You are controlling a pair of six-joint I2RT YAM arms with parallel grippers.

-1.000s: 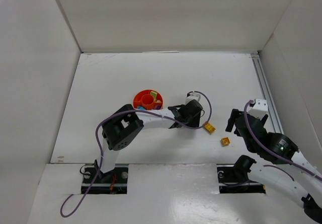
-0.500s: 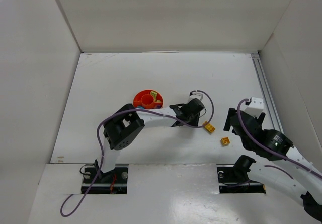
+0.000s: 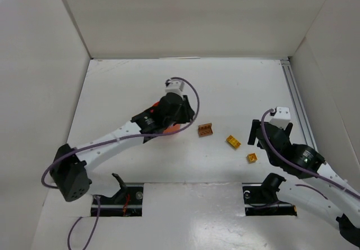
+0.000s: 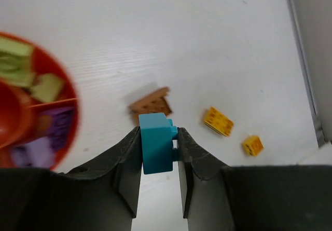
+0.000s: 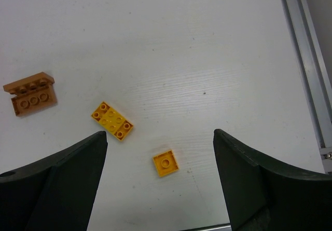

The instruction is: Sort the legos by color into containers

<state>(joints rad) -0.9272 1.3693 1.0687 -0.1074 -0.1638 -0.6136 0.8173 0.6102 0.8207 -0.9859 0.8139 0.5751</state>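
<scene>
Legos: the small yellow brick (image 5: 166,162) lies on the bench (image 5: 181,44) under the spread right end effector (image 5: 158,137), with the longer yellow brick (image 5: 112,121) and brown brick (image 5: 31,93) beyond. Only the left wrist view shows the teal brick (image 4: 155,149) pinched in the left end effector (image 4: 158,137), beside the orange dish (image 4: 71,122). Left arm stretched diagonally, its wrist hiding the dish from the top view.

— What is seen beneath everything?
— A white table (image 3: 253,81), boxed in by an upper panel (image 3: 185,14), a left panel (image 3: 34,104) and a right panel (image 3: 337,59), all white.
— And at the right edge?
— A metal rail (image 3: 296,101) is laid top to bottom. A glossy white ledge (image 3: 191,222) is seen along the bottom.
</scene>
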